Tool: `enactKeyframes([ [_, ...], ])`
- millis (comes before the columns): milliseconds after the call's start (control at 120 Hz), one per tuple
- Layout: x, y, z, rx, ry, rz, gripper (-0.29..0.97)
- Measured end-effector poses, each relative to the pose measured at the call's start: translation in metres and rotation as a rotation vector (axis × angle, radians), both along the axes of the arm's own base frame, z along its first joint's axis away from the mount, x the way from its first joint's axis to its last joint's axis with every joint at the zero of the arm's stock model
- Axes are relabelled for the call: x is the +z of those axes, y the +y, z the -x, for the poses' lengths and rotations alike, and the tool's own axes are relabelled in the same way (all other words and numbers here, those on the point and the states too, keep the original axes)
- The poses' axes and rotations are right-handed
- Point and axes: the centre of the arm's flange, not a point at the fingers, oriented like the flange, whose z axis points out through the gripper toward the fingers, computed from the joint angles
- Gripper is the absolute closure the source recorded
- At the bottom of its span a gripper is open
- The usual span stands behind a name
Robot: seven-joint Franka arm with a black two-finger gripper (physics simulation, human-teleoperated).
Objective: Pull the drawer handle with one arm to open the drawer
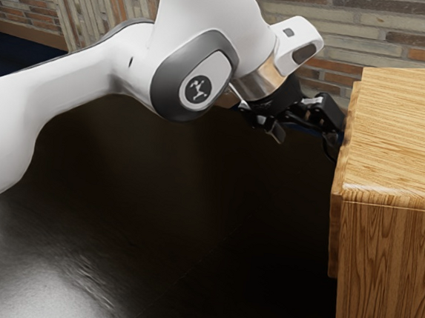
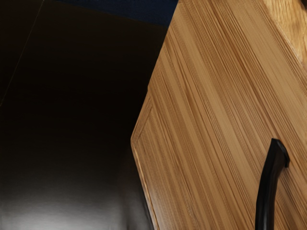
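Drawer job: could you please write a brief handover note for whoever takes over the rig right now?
Gripper: at the front of the wooden cabinet; open or shut cannot be told.
Black handle: on the drawer front, near the hand.
Done: the reach to the cabinet.
Left: grip the handle and pull; the drawer front looks flush, with no gap showing.

In the exterior view, the wooden cabinet [image 1: 400,146] ran off the right and lower edges. We saw its front face only edge-on, so we could not read its panels. The left edge cut off the arm [image 1: 91,96]. The gripper [image 1: 332,134] sat dark against the dark table [image 1: 154,236] at the cabinet's front edge, and we could not tell whether it touched. In the wrist view, the lower edge cut off the black handle [image 2: 269,187], and the drawer front [image 2: 216,120] ran past the upper and right edges.
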Motion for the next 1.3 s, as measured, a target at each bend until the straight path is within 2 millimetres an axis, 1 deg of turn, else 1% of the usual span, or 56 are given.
enactKeyframes([
  [100,0.006,0.007,0.002,0.009,-0.011,0.001,0.0],
  [158,0.005,0.008,0.003,0.011,-0.009,0.0,0.0],
  [233,0.003,0.016,0.002,0.022,-0.005,-0.002,0.0],
  [375,0.002,0.019,0.003,0.026,-0.003,-0.005,0.0],
  [525,0.001,0.03,0.009,0.042,0.004,-0.008,0.0],
  [842,0.009,0.054,0.026,0.079,-0.001,-0.015,0.0],
  [1092,0.002,0.06,0.029,0.088,0.012,-0.02,0.0],
  [1300,0.003,0.063,0.035,0.094,0.009,-0.022,0.0],
])
